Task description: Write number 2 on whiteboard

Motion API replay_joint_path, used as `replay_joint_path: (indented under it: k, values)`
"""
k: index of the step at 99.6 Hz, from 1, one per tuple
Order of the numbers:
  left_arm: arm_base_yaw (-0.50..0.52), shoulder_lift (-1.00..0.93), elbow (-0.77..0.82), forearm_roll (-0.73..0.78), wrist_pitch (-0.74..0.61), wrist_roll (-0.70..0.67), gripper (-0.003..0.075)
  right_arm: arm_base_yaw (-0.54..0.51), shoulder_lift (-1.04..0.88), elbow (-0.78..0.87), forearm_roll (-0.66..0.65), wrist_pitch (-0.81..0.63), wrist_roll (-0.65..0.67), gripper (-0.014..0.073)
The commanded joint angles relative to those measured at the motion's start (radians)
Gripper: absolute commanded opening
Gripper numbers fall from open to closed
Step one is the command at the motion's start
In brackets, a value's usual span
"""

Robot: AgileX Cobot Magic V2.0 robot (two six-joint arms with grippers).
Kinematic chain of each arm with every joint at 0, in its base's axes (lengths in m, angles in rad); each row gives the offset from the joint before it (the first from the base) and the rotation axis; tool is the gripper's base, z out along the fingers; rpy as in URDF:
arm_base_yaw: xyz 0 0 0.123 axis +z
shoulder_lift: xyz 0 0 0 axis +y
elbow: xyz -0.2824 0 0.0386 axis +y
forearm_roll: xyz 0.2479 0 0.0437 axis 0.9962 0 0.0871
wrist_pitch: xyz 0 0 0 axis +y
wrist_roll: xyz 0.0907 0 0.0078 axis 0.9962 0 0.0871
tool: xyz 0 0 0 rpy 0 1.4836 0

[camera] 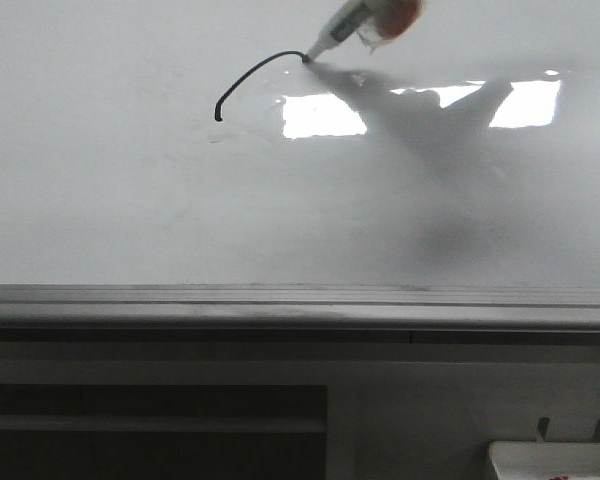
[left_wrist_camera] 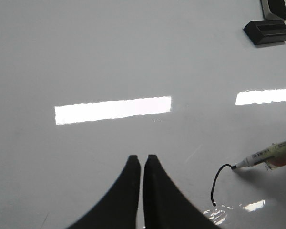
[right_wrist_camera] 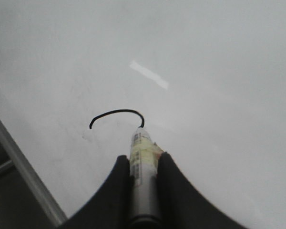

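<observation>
The whiteboard (camera: 130, 200) is glossy white with bright light glare and a grey bottom rail. On it is a short black curved stroke (camera: 250, 78), the top arc of the number 2; it also shows in the left wrist view (left_wrist_camera: 218, 180) and the right wrist view (right_wrist_camera: 115, 113). My right gripper (right_wrist_camera: 143, 160) is shut on a marker (right_wrist_camera: 142, 164), whose tip touches the end of the stroke. The marker (camera: 342, 28) enters the front view at the top. My left gripper (left_wrist_camera: 142, 159) is shut and empty, over bare board left of the stroke.
The grey metal rail (camera: 300, 305) runs along the board's near edge. A black holder (left_wrist_camera: 268, 31) lies on the board's far side. A white tray corner (camera: 555, 460) sits below the rail at the lower right.
</observation>
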Motion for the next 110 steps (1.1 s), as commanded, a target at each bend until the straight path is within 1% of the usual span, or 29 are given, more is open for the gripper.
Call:
replay_joint_path:
  k: [1,12,19,34,45,52,63,72,88,97,110]
  values:
    - [0.004,0.005,-0.031,-0.008,-0.078,-0.006,-0.002,-0.006,-0.012,-0.01,-0.008,0.011,0.008,-0.005]
    - [0.004,0.005,-0.031,-0.008,-0.078,-0.006,-0.002,0.017,0.015,0.028,-0.008,0.018,0.025,-0.005]
    - [0.004,0.005,-0.031,-0.008,-0.08,-0.006,-0.002,0.052,0.051,0.036,0.005,0.015,0.025,-0.005]
    - [0.004,0.005,-0.031,-0.006,-0.084,-0.006,-0.002,0.16,0.113,0.036,0.006,-0.092,0.025,-0.005]
    - [0.004,0.005,-0.031,-0.004,-0.085,-0.006,-0.002,0.177,0.11,0.036,0.006,-0.112,0.027,-0.005]
    - [0.004,0.005,-0.031,-0.002,-0.088,-0.006,-0.002,0.163,0.1,0.036,0.006,-0.105,0.027,-0.005]
    - [0.004,0.005,-0.031,-0.002,-0.095,-0.006,-0.002,0.114,0.069,0.05,0.006,-0.06,0.027,-0.005]
    - [0.004,0.005,-0.031,0.0,-0.095,-0.006,-0.002,0.059,0.039,0.083,0.006,-0.025,0.031,-0.005]
    - [0.004,0.005,-0.031,0.035,-0.095,-0.006,-0.002,-0.017,-0.039,0.171,0.006,-0.016,0.034,-0.005]
    - [0.004,0.005,-0.031,0.045,-0.092,-0.006,-0.002,-0.029,-0.066,0.201,0.006,-0.014,0.034,-0.005]
    - [0.004,0.005,-0.031,0.054,-0.087,-0.006,-0.0018,-0.03,-0.081,0.201,0.014,-0.005,0.034,-0.005]
